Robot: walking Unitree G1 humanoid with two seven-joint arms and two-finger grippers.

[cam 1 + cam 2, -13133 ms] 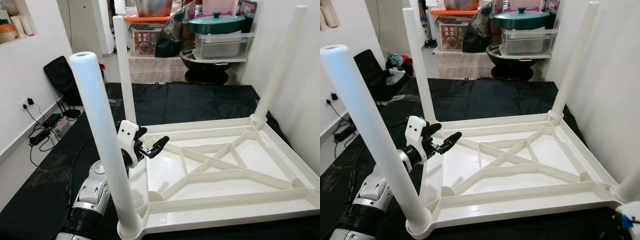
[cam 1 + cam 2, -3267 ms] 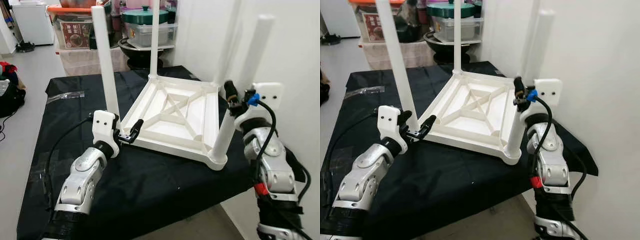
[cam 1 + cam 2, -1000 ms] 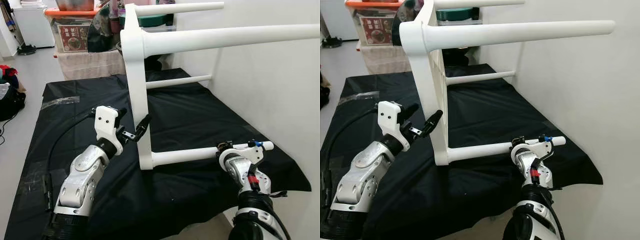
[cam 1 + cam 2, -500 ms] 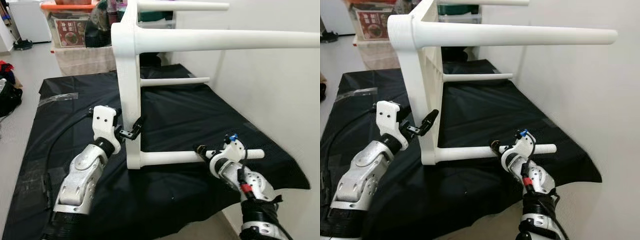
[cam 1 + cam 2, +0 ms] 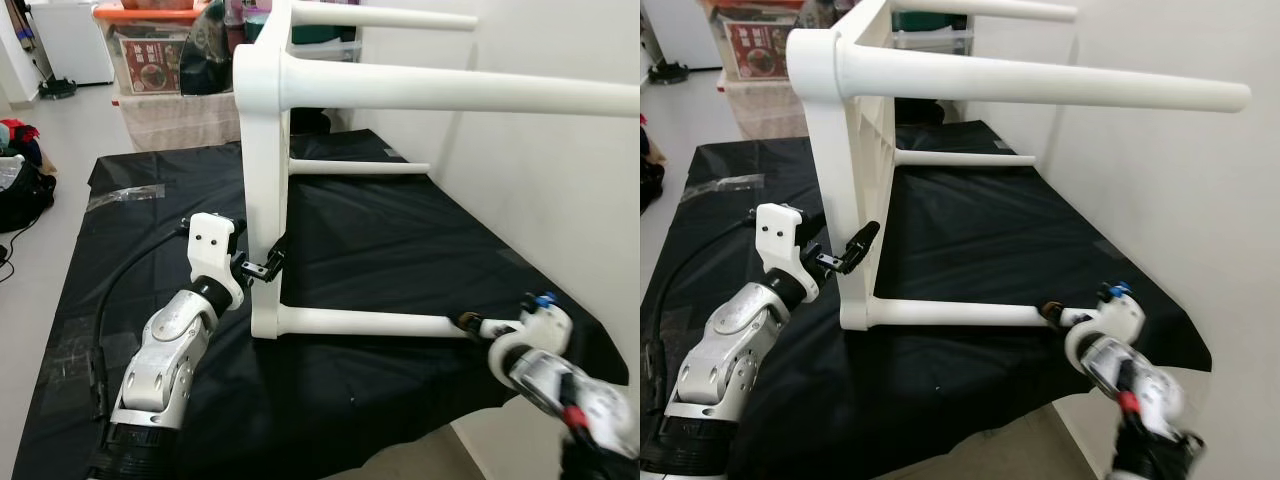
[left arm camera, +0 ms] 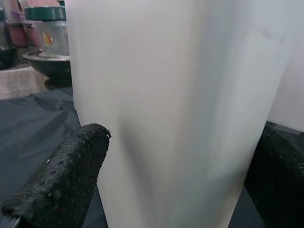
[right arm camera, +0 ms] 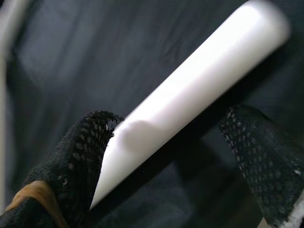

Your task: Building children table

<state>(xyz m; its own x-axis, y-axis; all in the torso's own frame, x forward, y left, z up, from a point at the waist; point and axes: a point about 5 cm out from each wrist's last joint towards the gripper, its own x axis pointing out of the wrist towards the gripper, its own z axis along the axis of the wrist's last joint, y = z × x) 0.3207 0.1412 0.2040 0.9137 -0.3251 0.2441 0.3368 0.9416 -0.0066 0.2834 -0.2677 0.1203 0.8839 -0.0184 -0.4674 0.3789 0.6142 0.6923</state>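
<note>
The white children's table lies on its side, its top [image 5: 262, 150] standing upright and several legs pointing right. My left gripper [image 5: 268, 266] is at the lower edge of the top; in the left wrist view a black finger [image 6: 61, 180] sits on each side of the white rim [image 6: 166, 118], shut on it. The lowest leg [image 5: 370, 322] rests along the black cloth. My right gripper [image 5: 466, 322] is at that leg's free end, blurred. In the right wrist view the leg [image 7: 190, 90] runs between spread fingers [image 7: 76, 156] with a gap on one side.
A black cloth [image 5: 400, 230] covers the work surface, whose front edge is close to my right arm. A white wall [image 5: 540, 200] stands just right of the leg tips. Storage boxes and pots [image 5: 150, 70] are stacked at the back. Bare floor [image 5: 40, 280] lies to the left.
My right gripper has slid rightward along the lowest leg to its free end. The table stays on its side and my left gripper keeps its place on the rim.
</note>
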